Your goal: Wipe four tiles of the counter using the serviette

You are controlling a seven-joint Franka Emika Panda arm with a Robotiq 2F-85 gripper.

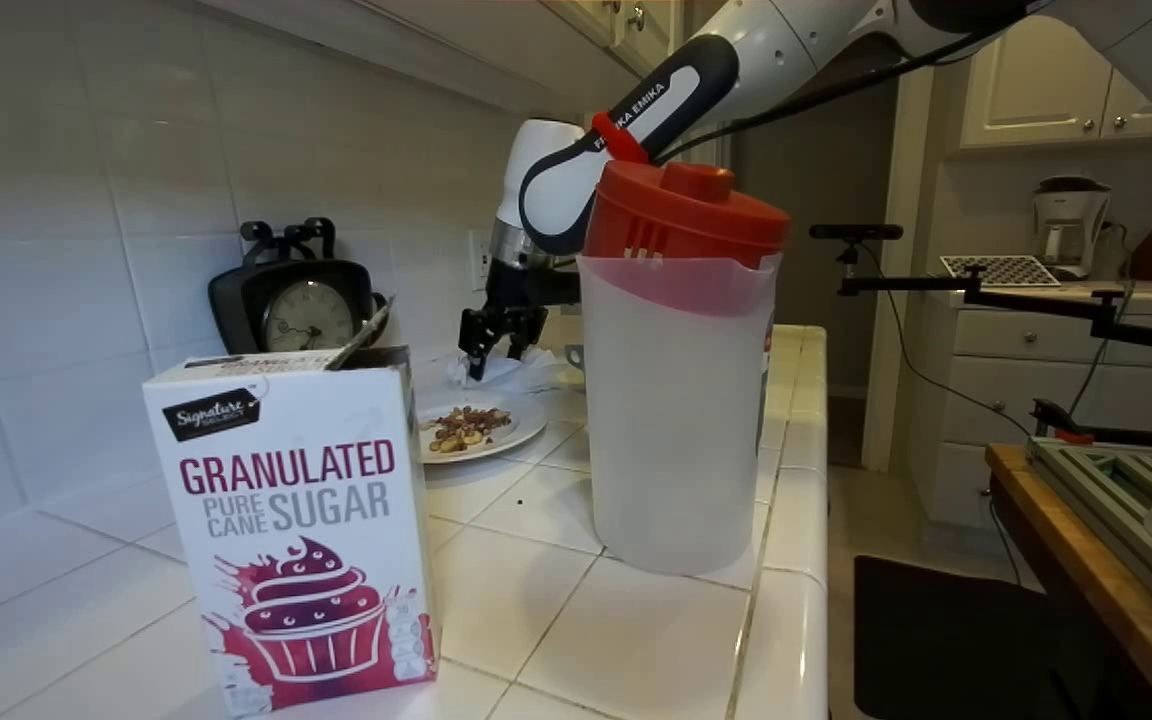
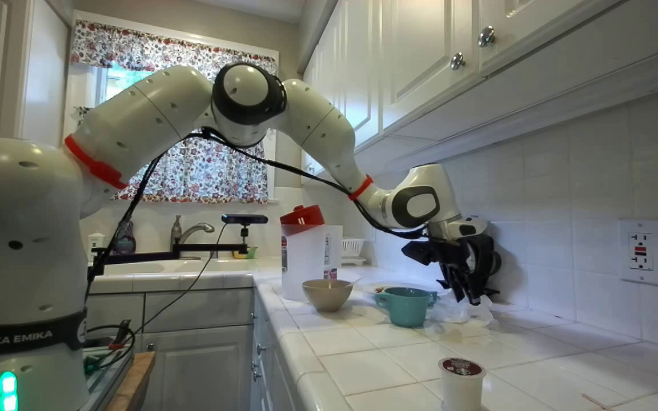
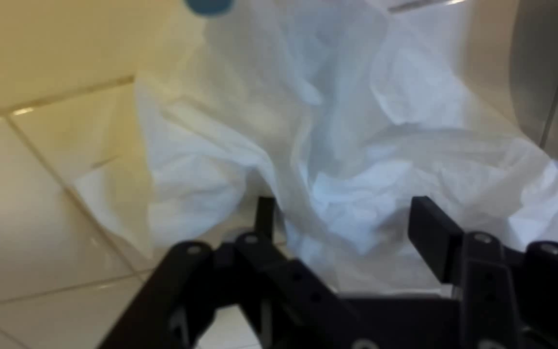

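The serviette is a crumpled, thin white sheet (image 3: 366, 145) spread on the counter (image 3: 27, 203) of glossy white square tiles. It also shows beneath the gripper in both exterior views (image 1: 536, 370) (image 2: 449, 311), partly hidden by other things. My gripper (image 3: 342, 206) is open, its two black fingers wide apart over the serviette's near part. White folds show between the fingers, and neither finger is closed on them. In both exterior views the gripper (image 1: 496, 362) (image 2: 474, 298) points down with its tips low at the serviette; I cannot tell whether they touch it.
A teal cup (image 2: 406, 308) stands close beside the serviette. A tan bowl (image 2: 327, 294), a red-lidded pitcher (image 1: 676, 430), a plate (image 1: 534, 430) of nuts, a sugar box (image 1: 306, 540), a black clock (image 1: 308, 312) and a coffee pod (image 2: 461, 385) stand on the counter. The tiled wall is behind.
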